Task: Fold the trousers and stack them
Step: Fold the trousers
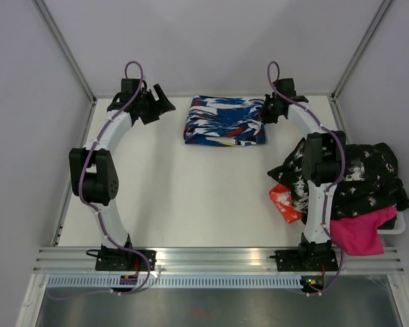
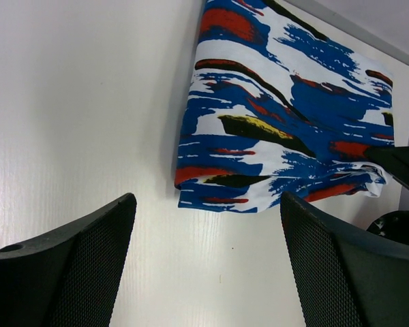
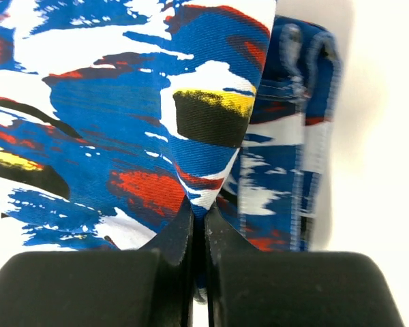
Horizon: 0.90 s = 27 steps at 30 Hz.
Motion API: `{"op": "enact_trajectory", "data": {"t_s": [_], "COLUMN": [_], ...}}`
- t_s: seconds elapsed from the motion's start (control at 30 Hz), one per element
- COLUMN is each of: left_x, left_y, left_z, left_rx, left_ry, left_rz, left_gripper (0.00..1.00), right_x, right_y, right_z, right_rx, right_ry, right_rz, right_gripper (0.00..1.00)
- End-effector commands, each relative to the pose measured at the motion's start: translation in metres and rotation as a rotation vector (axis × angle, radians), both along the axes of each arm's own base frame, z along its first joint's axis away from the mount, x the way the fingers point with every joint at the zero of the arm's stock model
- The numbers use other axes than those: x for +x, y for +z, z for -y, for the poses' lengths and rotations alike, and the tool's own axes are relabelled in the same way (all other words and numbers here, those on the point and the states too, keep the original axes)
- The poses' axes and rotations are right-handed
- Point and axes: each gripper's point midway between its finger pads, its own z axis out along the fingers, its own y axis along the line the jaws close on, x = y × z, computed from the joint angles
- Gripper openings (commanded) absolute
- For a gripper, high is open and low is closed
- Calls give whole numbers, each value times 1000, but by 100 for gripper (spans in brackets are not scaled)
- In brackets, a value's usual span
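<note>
Grey walls (image 1: 211, 41) enclosing white table (image 1: 191, 204); clothes pile (image 1: 368, 177) at its right edge; folded trousers (image 1: 223, 120) flat at far centre; right gripper (image 3: 199, 219) pinched tight on their right edge; left gripper (image 2: 206, 204) spread wide, off their left side.

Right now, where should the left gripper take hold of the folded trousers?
Their left edge, coming in low from the left. The trousers lie folded flat, their layers stack up along that edge, and it faces the open left gripper. The right gripper pinches the right edge.
</note>
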Motion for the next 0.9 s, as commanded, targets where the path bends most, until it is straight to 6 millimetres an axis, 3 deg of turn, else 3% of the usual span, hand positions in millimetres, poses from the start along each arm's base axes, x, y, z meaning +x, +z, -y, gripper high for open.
{"op": "enact_trajectory", "data": {"t_s": [0.0,0.2,0.33,0.57,0.6,0.63,0.73,0.87], "left_x": [5,3,3,13,13,15,18,22], "left_y": [1,-6,-12,-20,-22,-17,-22,-22], "left_z": [3,11,34,86,92,101,111,123], "left_rx": [7,-1,78,149,154,162,177,179], "left_ry": [-33,-73,-154,-258,-271,-286,-316,-329], "left_rz": [31,22,47,96,100,118,123,134], "left_gripper": [90,89,86,84,84,84,81,64], "right_x": [-14,-17,-11,9,9,8,4,3], "right_y": [13,-21,-28,-10,-14,-12,0,45], "right_z": [17,19,36,72,70,67,58,49], "right_rx": [-66,-101,-186,-195,-178,-160,-133,-90], "right_ry": [38,114,108,75,90,105,166,194], "right_rz": [9,-34,-54,-5,-13,-15,-5,59], "right_gripper": [0,0,3,8,11,25,53,57]}}
